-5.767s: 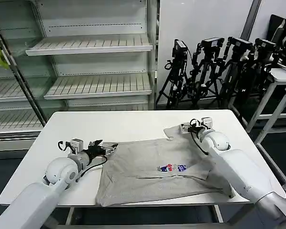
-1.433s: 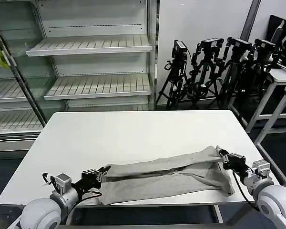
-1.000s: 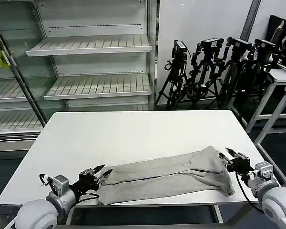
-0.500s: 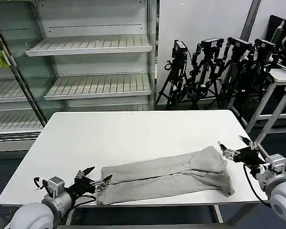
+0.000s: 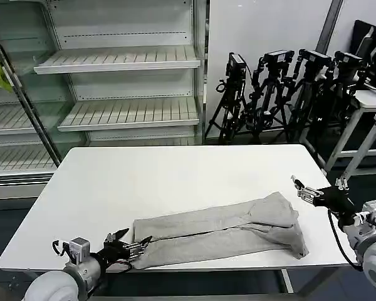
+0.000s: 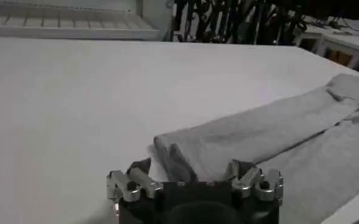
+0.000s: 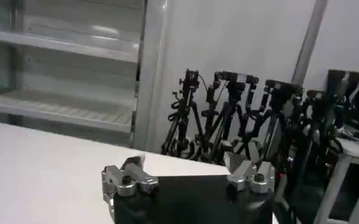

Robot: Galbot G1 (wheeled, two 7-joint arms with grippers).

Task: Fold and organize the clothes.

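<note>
Right gripper backed off folded T-shirt (image 5: 225,229), left gripper at its left end; jaws wide, empty.

The folded grey T-shirt (image 5: 222,229) hides its chest print and neck inside the fold. In the left wrist view its 3 o'clock end (image 6: 325,134) runs off the edge.

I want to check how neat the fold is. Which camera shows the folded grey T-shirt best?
The head view: the whole light heather-grey T-shirt lies as a long folded band near the white table's front edge, between the open left gripper and open right gripper. The left wrist view gives its folded end close up. The right wrist view faces away, toward shelves and tripods.
</note>
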